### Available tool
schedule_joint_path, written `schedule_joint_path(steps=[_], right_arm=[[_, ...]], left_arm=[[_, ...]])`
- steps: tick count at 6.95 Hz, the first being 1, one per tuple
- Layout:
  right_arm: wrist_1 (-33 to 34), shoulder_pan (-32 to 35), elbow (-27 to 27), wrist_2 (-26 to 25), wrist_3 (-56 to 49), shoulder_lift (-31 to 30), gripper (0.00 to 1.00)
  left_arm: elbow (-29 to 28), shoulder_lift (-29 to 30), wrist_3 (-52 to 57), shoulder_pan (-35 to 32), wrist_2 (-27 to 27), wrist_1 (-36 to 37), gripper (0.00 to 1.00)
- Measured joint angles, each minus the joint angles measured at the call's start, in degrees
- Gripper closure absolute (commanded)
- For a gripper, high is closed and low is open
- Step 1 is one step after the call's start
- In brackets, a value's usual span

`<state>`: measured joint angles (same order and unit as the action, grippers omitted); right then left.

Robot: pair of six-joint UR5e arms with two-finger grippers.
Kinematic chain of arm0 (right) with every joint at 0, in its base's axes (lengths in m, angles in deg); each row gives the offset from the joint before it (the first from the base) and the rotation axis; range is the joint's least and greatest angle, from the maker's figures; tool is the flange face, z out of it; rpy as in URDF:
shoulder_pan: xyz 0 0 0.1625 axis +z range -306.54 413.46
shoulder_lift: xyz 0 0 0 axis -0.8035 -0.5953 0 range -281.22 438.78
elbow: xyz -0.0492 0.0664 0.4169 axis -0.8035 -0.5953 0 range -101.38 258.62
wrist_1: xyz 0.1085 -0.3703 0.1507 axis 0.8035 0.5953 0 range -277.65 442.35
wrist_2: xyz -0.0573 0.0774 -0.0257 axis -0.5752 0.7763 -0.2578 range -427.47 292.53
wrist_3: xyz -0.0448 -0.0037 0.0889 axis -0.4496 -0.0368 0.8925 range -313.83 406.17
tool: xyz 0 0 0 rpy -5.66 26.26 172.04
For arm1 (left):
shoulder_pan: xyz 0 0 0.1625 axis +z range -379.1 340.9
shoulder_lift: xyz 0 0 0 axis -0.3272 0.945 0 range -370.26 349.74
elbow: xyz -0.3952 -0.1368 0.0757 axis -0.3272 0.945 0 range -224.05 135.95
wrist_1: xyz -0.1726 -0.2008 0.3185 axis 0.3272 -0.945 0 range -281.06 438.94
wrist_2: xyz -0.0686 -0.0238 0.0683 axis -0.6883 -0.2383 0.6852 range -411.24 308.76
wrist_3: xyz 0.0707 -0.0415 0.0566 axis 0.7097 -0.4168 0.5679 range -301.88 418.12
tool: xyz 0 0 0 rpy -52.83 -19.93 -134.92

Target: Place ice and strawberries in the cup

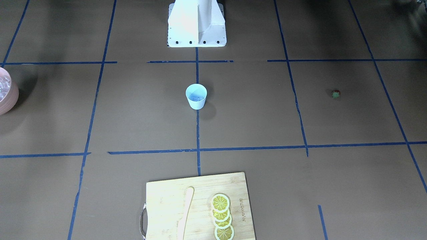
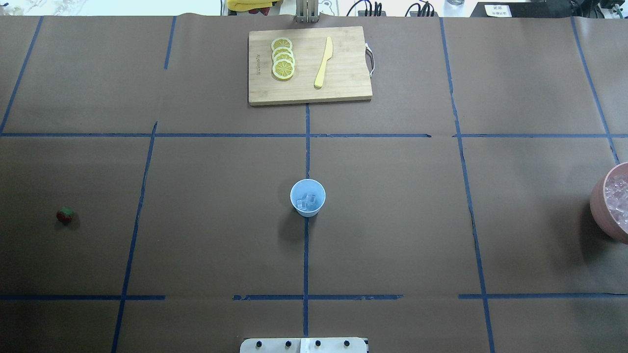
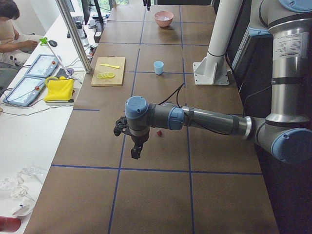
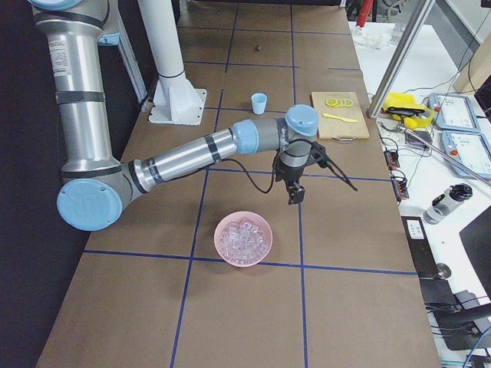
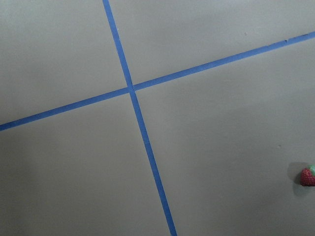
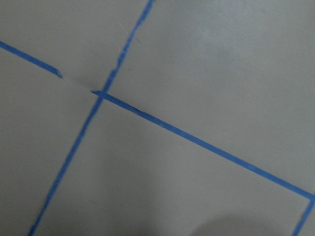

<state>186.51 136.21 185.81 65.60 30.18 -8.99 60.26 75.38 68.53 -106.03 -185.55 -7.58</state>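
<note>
One tiny red strawberry with a green leafy top lies at far left on the brown paper-covered table; the left gripper hangs above the table near it, its opening cannot be told; the small pale-blue tapered cup stands upright at centre, with a few clear ice cubes inside; a round pink bowl of more ice sits at the right edge; the right gripper hangs near it, its opening likewise cannot be told.

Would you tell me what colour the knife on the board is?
The knife is pale yellow; clearest in overhead exterior.
</note>
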Motion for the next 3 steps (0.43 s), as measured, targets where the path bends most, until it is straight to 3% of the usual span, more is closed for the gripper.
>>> schedule_joint_path(steps=[3], right_arm=[[-3.99, 8.91, -7.57, 0.10, -7.58, -7.97, 0.01]], left_arm=[[0.34, 1.13, 0.00, 0.25, -0.16, -1.10, 0.00]])
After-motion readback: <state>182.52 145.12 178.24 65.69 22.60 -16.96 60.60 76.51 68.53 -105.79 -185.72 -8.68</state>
